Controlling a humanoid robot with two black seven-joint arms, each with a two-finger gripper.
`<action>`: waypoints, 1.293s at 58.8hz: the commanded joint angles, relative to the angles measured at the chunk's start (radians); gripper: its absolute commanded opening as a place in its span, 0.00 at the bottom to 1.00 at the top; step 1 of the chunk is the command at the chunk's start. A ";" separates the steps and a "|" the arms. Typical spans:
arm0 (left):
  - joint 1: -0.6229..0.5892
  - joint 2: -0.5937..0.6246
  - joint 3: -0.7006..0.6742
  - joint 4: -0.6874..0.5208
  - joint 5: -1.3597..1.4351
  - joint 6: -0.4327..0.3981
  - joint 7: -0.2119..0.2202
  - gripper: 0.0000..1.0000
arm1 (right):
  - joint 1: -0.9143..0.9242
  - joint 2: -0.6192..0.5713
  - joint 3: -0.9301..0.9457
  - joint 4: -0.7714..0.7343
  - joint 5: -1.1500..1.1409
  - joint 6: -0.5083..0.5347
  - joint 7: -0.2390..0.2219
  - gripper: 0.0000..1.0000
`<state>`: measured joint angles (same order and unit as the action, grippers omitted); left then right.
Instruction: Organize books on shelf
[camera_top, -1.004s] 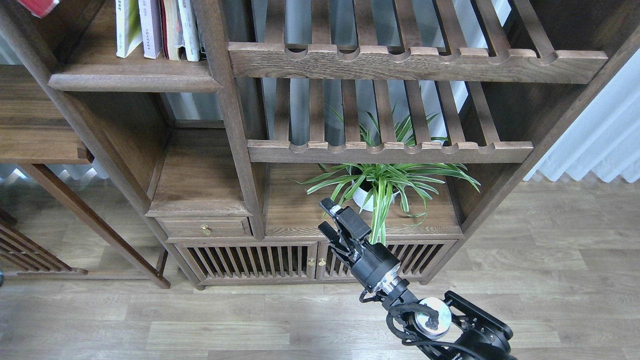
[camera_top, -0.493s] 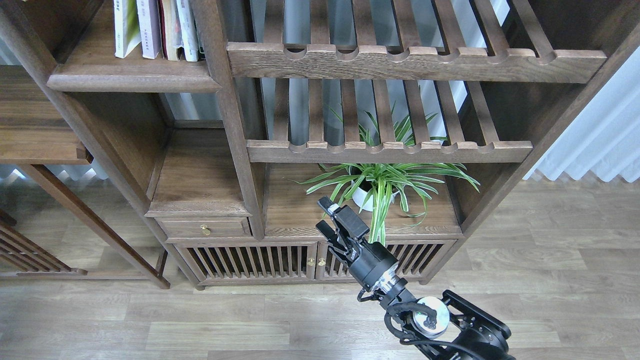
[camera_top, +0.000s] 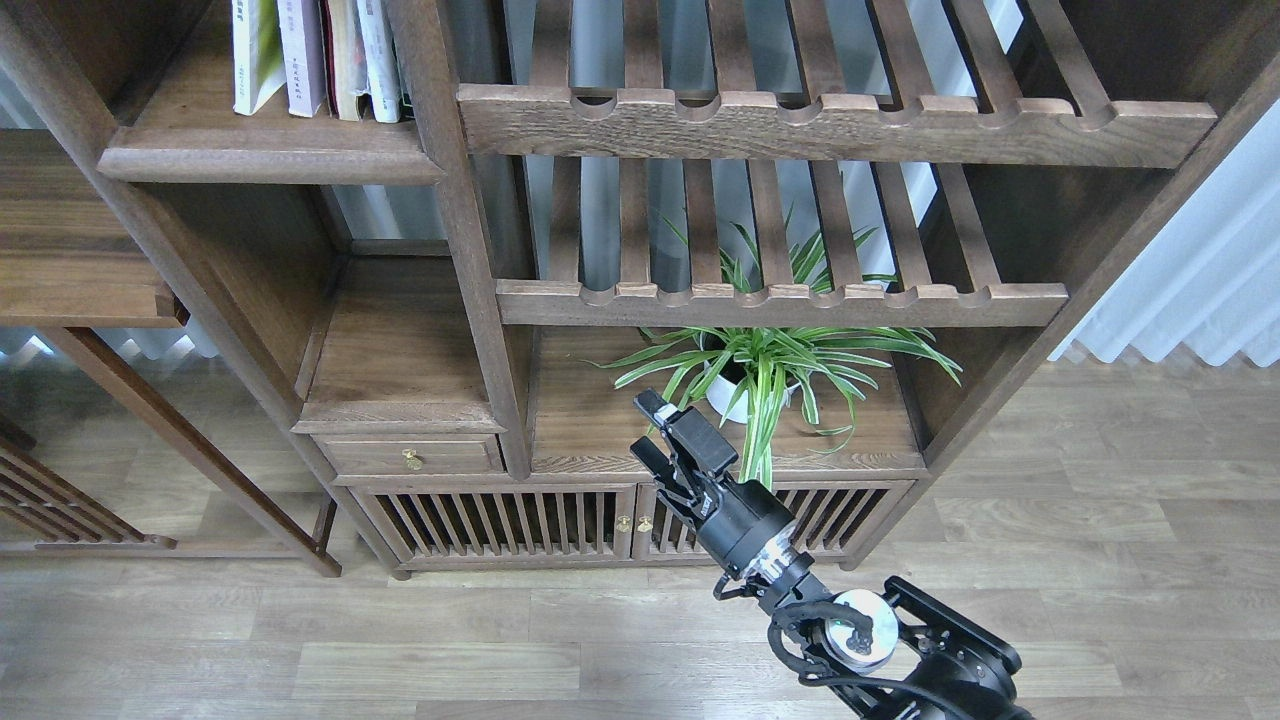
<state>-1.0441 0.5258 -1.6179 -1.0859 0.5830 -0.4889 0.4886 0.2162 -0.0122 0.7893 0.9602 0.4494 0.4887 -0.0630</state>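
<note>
Right gripper hangs at lower center of the frame, fingers parted, empty, before the plant. Books stand upright on the shelf at upper left.

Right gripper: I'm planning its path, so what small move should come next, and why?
Probably lift the right gripper up and leftward toward the books on the shelf. It holds nothing, hangs low beside the potted plant, and the books stand far above it.
</note>
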 joint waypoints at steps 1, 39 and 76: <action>-0.028 -0.013 0.015 0.037 0.028 0.000 0.000 0.00 | -0.001 0.000 0.001 0.003 0.000 0.000 0.002 0.98; -0.172 -0.050 0.135 0.251 0.156 0.000 0.000 0.00 | 0.000 0.001 0.002 0.009 0.000 0.000 0.002 0.98; -0.235 -0.061 0.326 0.336 0.342 0.000 -0.389 0.00 | 0.006 0.012 0.015 0.014 0.002 0.000 0.003 0.98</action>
<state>-1.2820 0.4659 -1.3202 -0.7493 0.9035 -0.4889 0.1657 0.2224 0.0000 0.8013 0.9744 0.4510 0.4887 -0.0597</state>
